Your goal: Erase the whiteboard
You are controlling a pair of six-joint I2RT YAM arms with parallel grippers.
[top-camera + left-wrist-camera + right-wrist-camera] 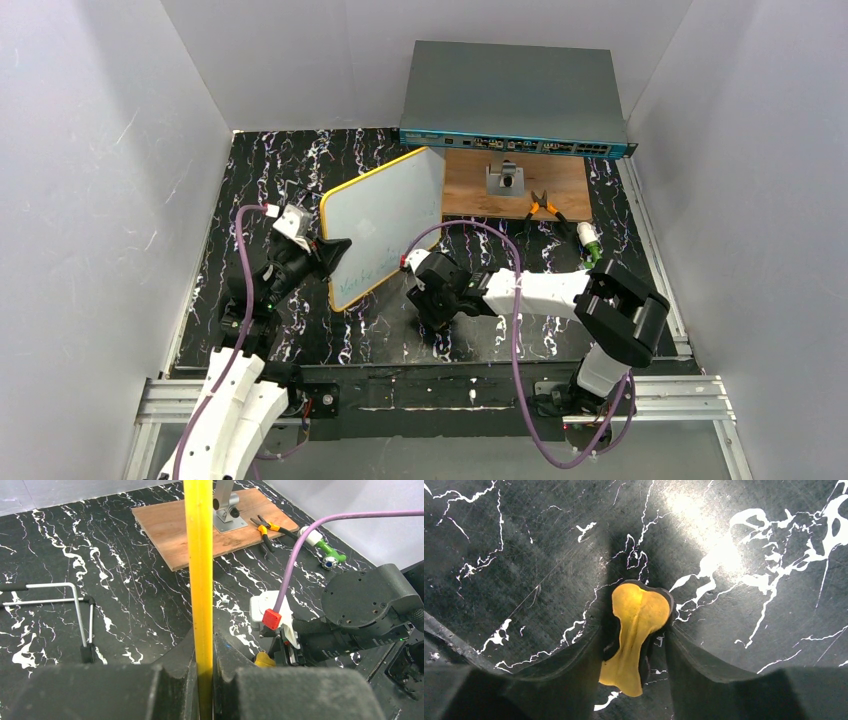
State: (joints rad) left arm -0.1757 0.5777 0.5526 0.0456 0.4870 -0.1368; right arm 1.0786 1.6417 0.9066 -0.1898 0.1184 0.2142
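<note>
- Whiteboard point(385, 222): centre-left on the dark marbled surface point(250, 170), tipped up off the flat, with its white face turned toward the right arm. Cannot tell whether its near edge rests on the surface.
- Green-blue writing point(362, 275): runs along the near edge of the face. The rest of the face looks blank.
- Left claw point(330, 250): clamped tight on the orange-yellow rim at the board's left edge. In the left wrist view the rim runs straight up between the jaws.
- Right claw point(437, 318): points down at the surface just right of the board's near corner. It straddles a small yellow pad point(640, 625) with a dark backing, likely the eraser. The jaws sit close against its narrow waist; cannot tell whether they pinch it yet.

Handling, judged:
- The board looks thin, stiff and light, with a glossy, slick face, so the rim is the sensible hold.
- A pinch on one edge leaves a long lever, and wiping pressure far from the left claw would twist or swing the board.
- The writing starts near the held edge, which helps. Light strokes suit it.
- The pad looks soft and light. It is best taken across the waist, since a hard squeeze may fold it.
</note>
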